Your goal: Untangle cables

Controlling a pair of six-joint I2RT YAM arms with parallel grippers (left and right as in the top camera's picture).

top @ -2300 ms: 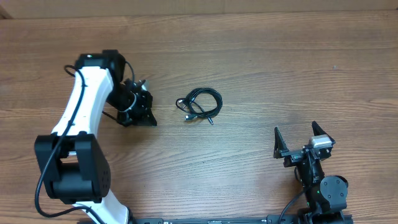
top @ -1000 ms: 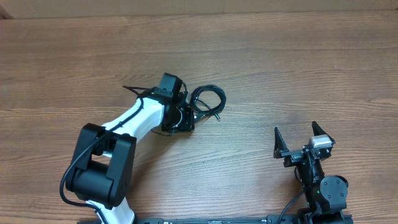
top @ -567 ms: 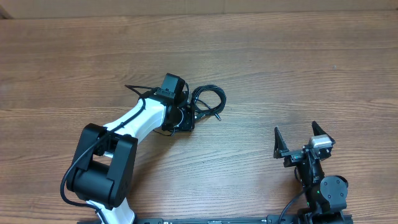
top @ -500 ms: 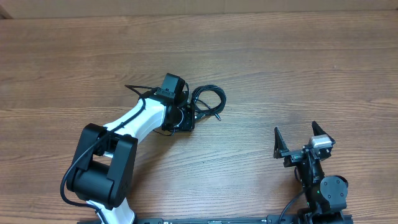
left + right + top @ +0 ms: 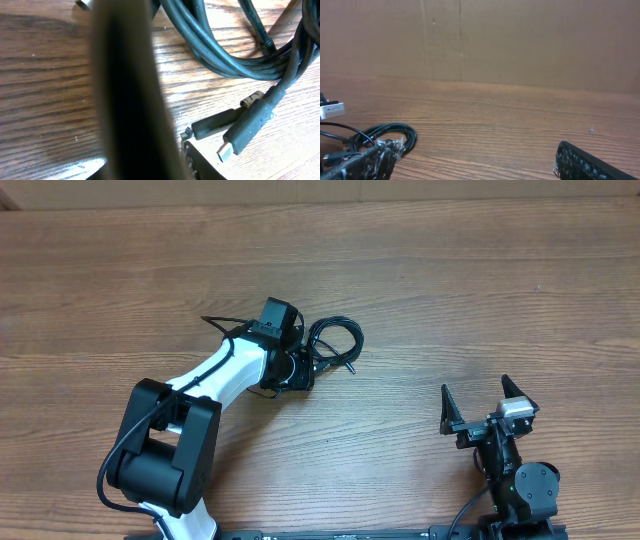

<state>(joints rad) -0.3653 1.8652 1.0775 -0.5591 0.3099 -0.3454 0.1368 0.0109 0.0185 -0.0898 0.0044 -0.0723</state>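
The cables [image 5: 334, 340] lie as one small bunch of thin black loops in the middle of the table. My left gripper [image 5: 308, 366] is down at the bunch's left edge, by the loose plug ends. In the left wrist view the loops [image 5: 225, 55] run across the top and a black plug with a silver tip [image 5: 248, 126] lies just beyond a toothed finger [image 5: 200, 167]. A dark blurred shape fills the foreground, so how the jaws stand does not show. My right gripper [image 5: 484, 406] rests open and empty at the near right, far from the cables [image 5: 390, 134].
Bare wooden table surrounds the bunch. A brown board wall [image 5: 520, 40] stands along the far edge. The left arm's white link [image 5: 225, 370] stretches from the near left toward the middle.
The left arm has swung from the left of the table over to the cable bunch, which shifted slightly right. Over the last second nothing has visibly moved. The right arm stayed still.
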